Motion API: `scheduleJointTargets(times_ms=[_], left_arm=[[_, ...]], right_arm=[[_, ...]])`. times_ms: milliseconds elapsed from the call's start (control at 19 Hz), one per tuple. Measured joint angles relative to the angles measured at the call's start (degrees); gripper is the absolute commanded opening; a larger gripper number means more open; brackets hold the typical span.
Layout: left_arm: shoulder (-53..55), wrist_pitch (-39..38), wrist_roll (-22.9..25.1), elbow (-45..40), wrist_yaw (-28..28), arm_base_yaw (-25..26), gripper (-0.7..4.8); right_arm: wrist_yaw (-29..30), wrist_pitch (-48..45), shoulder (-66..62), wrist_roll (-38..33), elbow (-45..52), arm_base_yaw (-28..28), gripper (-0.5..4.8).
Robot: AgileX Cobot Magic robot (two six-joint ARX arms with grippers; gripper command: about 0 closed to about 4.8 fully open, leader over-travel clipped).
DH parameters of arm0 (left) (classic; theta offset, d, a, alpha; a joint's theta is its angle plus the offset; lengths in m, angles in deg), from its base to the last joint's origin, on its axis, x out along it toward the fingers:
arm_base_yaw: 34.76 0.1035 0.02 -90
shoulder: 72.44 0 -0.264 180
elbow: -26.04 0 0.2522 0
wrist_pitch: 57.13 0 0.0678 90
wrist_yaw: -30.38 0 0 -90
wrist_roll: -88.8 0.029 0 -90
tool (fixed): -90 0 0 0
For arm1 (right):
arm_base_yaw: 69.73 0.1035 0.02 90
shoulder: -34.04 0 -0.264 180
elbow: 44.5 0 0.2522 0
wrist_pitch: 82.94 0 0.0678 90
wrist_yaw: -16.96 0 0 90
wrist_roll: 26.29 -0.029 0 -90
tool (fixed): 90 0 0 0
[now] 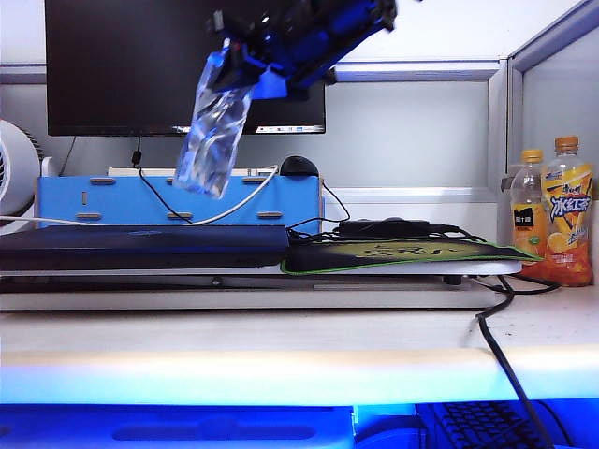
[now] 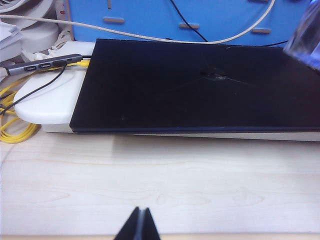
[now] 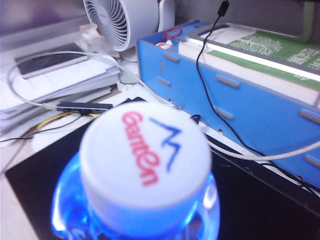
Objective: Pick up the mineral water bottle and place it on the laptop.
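Your right gripper has its jaws clamped partway on the neck of the clear bluish plastic mineral water bottle, hanging tilted in the air above the flat dark closed laptop, ready for lowering. Your left gripper rests closed and empty over the pale wooden tabletop, out of the way.

pale wood desk bears a white riser (laptop atop) and juice bottles.

One mineral water bottle, one laptop, two juice bottles (orange-capped), two tools.
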Motion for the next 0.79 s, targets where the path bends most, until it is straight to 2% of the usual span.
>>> scheduleJointTargets(times_ms=[211, 791], left_arm=[[0.00, 0.00, 0.00, 0.00, -0.07, 0.00, -0.02], [0.00, 0.00, 0.00, 0.00, -0.07, 0.00, -0.02]], right_arm=[[-4.13, -0.72, -2.21, 1.92, 0.00, 0.70, 0.00], [-6.78, -2.47, -5.35, 3.19, -0.11, 0.74, 0.00]])
